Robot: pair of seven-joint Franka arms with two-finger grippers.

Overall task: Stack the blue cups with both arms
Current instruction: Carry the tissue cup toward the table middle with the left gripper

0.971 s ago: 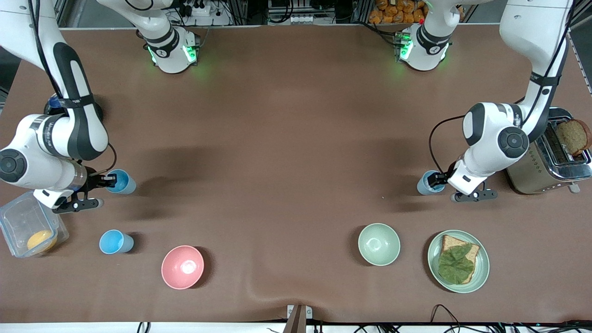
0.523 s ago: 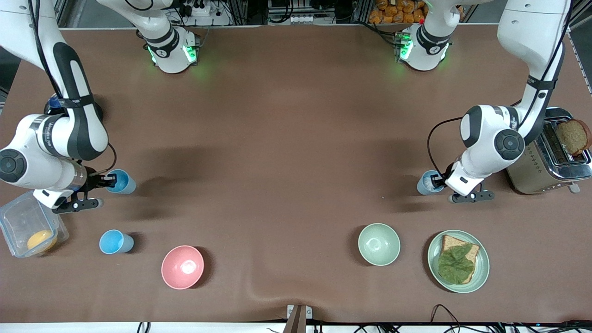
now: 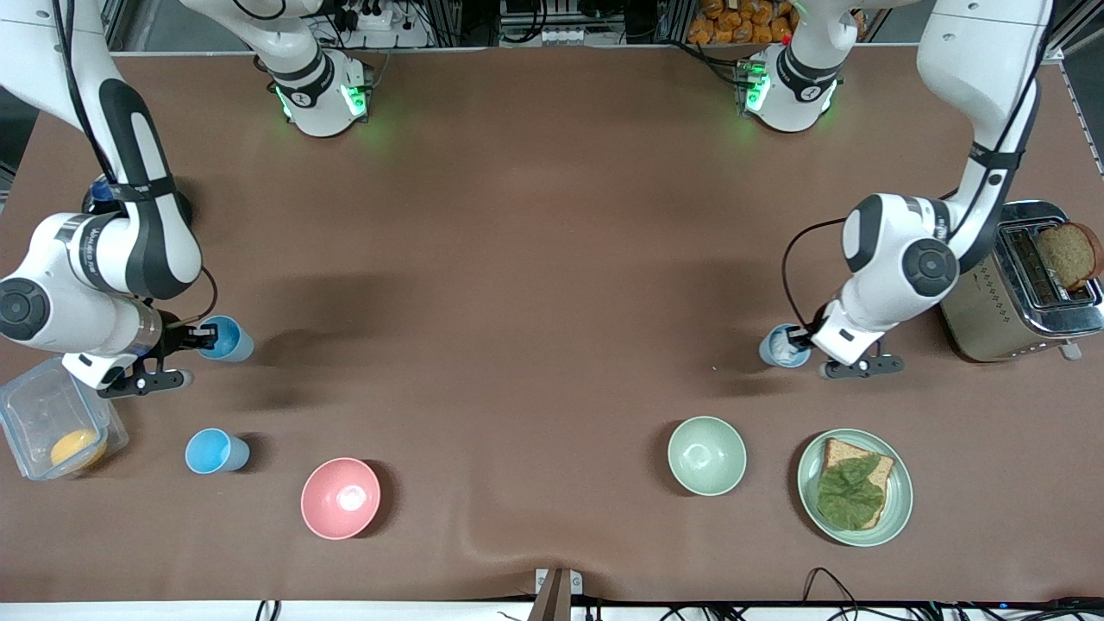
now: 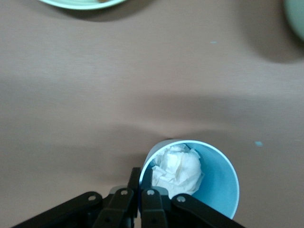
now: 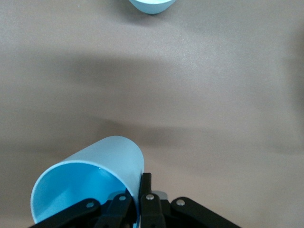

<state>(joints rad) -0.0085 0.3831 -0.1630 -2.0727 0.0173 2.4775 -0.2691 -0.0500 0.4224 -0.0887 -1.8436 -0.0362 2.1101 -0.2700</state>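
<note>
Nearest the front camera on the brown desk (image 3: 535, 345) stand the pink bowl (image 3: 341, 498) and a pale green plate (image 3: 855, 487) carrying a slice of bread with a green leaf on it, with the pale green bowl (image 3: 706, 455) beside the plate toward the pink bowl. Slightly farther from the camera, toward the right arm's end of the desk, a free blue cup (image 3: 216, 451) stands upright on its own, and a clear plastic container (image 3: 53, 429) with something orange inside sits at that end's edge. Farther still are the two gripped cups. The right end effector (image 3: 200, 334) is pressed together on the rim of a second blue cup (image 3: 226, 338), one finger inside and one outside the wall; in the right wrist view this cup (image 5: 90, 178) looks tilted, with the free cup's (image 5: 151, 5) base showing at the frame's edge. The left end effector (image 3: 804, 339), toward the left arm's end of the desk, pinches the rim of a third blue cup (image 3: 781, 347) in the same way, and the left wrist view shows this cup (image 4: 199, 178) upright with crumpled white paper (image 4: 178, 168) inside it. Whether either held cup touches the desk cannot be told. A silver toaster (image 3: 1018, 297) holding a slice of brown bread (image 3: 1068, 254) stands at the left arm's end.
</note>
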